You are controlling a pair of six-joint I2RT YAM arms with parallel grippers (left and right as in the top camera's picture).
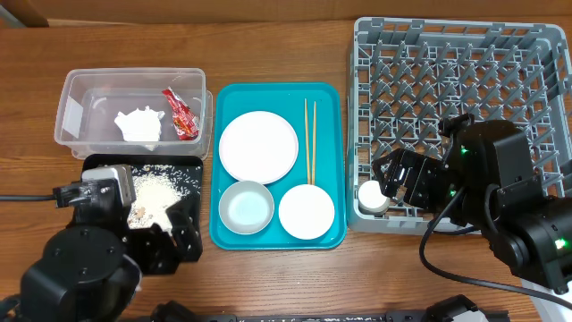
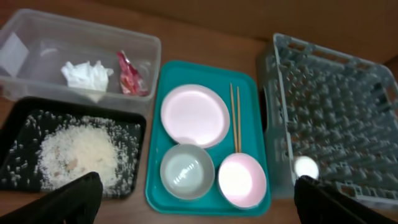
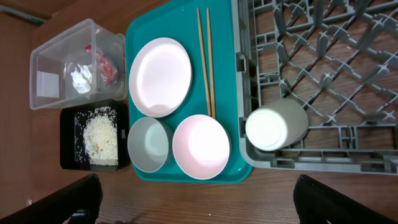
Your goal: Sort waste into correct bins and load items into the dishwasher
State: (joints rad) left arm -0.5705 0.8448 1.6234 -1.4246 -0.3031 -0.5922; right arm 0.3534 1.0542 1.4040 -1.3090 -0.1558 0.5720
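Overhead, a brown wooden table [image 1: 268, 54] with a plain grain fills the picture, and almost nothing of the room shows beyond it. A clear tub [image 1: 80, 85] at the far left holds the crumpled paper [image 1: 140, 125] and the red packet [image 1: 181, 114]. Just in front of it, a black tray [image 2: 12, 137] carries a heap of rice [image 1: 156, 190]. A turquoise tray [image 1: 338, 134] in the middle bears the plate [image 1: 258, 146], the chopsticks [image 1: 309, 139] side by side, the grey bowl [image 1: 246, 207] and the pink bowl [image 1: 307, 211]. The grey rack [image 1: 500, 54] stands at the right, with the cup [image 1: 373, 196] upside down in its near left corner. The left claw [image 2: 198, 199] hangs spread wide and empty, and so does the right claw [image 3: 196, 199].
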